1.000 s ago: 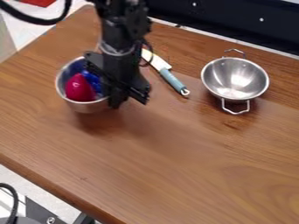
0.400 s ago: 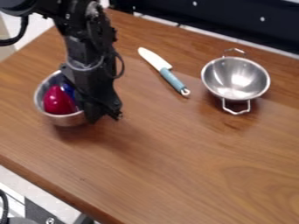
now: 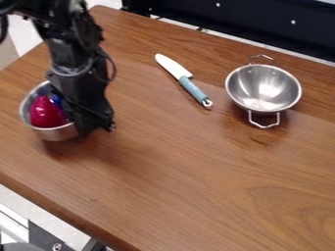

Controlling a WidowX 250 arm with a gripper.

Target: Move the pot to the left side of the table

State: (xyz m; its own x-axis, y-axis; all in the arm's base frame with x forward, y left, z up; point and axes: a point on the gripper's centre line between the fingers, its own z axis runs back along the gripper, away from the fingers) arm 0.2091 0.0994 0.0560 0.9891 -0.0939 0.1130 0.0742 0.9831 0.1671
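sloping from the left of the view down to its bottom, the table's (image 3: 183,196) near edge runs past pale floor and a few dark metal parts (image 3: 47,239). inside that edge lies a wide band of bare wood, running rightward across the near half of the table, plenty of room to slide something along.

beyond it, over the left part of the table, is the pot (image 3: 56,135), a plain metal one, with wood between it and the near edge and more wood between it and the left edge. a shadow falls on the wood beside and below it; whether its base touches the table, i can't tell. a rounded red thing (image 3: 47,115) sits inside, with a blue thing (image 3: 56,100) against its far side. the gripper (image 3: 88,130) hangs down at the pot's right side, its jaws closed on the rim there.

well to the right, toward the far edge, a two-handled metal bowl (image 3: 262,86) stands upright, one wire handle pointing to the near side and the other close to the far edge. between gripper and bowl, nearer the bowl, a knife (image 3: 190,88) lies flat and slanted, blue handle toward the bowl, pale blade toward the far left corner. past the far edge rises a dark panel (image 3: 249,19).
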